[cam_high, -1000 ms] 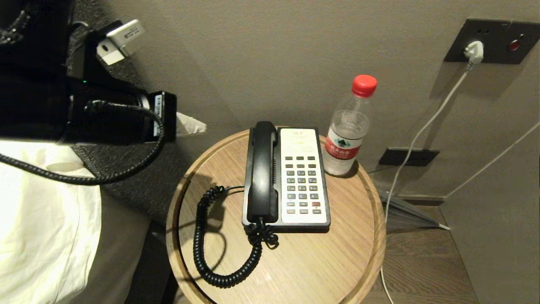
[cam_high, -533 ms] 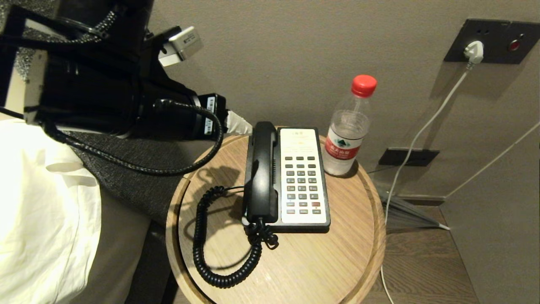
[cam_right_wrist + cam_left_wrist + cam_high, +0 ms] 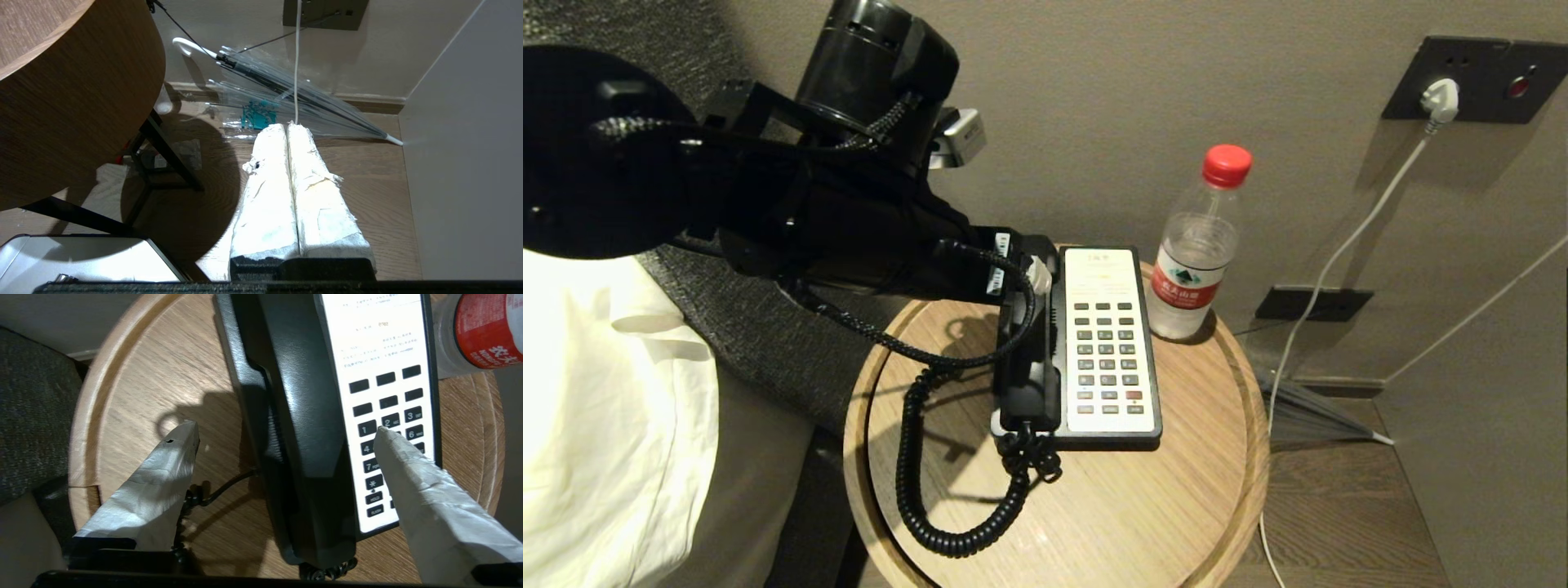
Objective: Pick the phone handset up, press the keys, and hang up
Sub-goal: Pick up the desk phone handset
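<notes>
Hovering over the phone [image 3: 1104,343], the left gripper [image 3: 286,435] is spreading its taped fingers [image 3: 161,473] wide apart, one over the bare wood on the side of the phone away from the keys, the other over the keypad [image 3: 388,428], with nothing between them but air. The handset [image 3: 1029,367] is lying in its cradle along the phone's left edge, not gripped, its far end showing past the gripper in the head view. Its coiled cord [image 3: 931,490] is looping off the phone's near end across the round wooden table [image 3: 1160,506]. A red-capped water bottle [image 3: 1199,245] is standing just beside the phone's far right corner. The right gripper [image 3: 288,130] is hanging low beside the table, fingers pressed together and empty, over the wood floor near a folded clear umbrella [image 3: 286,94].
</notes>
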Robot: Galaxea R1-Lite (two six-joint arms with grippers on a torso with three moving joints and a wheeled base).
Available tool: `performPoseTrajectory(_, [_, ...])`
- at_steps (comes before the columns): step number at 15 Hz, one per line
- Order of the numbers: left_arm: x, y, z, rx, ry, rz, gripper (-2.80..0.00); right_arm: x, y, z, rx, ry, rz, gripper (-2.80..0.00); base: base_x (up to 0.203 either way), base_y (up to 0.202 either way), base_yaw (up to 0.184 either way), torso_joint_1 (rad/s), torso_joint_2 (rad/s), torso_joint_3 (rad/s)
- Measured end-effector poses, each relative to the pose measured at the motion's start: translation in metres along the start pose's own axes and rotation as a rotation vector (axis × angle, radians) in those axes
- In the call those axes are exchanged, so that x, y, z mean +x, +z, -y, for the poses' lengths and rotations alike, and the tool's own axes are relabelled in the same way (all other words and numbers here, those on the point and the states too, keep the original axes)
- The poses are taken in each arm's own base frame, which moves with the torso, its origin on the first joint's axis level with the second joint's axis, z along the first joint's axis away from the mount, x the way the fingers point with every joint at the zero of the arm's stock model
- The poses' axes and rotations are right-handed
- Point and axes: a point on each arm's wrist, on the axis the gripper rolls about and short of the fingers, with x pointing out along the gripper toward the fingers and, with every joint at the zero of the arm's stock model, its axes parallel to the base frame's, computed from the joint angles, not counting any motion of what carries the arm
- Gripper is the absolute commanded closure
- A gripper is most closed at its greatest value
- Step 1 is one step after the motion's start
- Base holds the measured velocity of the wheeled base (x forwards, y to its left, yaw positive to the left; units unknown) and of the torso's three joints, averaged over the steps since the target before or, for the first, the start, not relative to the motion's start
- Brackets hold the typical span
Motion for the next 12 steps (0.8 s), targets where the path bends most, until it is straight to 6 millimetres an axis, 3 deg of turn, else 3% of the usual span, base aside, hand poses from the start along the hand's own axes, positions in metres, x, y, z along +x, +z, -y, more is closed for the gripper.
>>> performPoseTrajectory(7, [0.023, -0.009, 0.012, 0.047, 0.113, -0.062, -2.80, 0.000, 0.000, 0.000, -0.001, 0.000, 0.000, 0.00, 0.000, 0.000, 0.000, 0.000, 0.00, 0.000])
performPoseTrajectory(12, [0.029, -0.009, 0.029, 0.020, 0.091, -0.088, -2.80, 0.000, 0.000, 0.000, -0.001, -0.001, 0.000, 0.00, 0.000, 0.000, 0.000, 0.000, 0.00, 0.000])
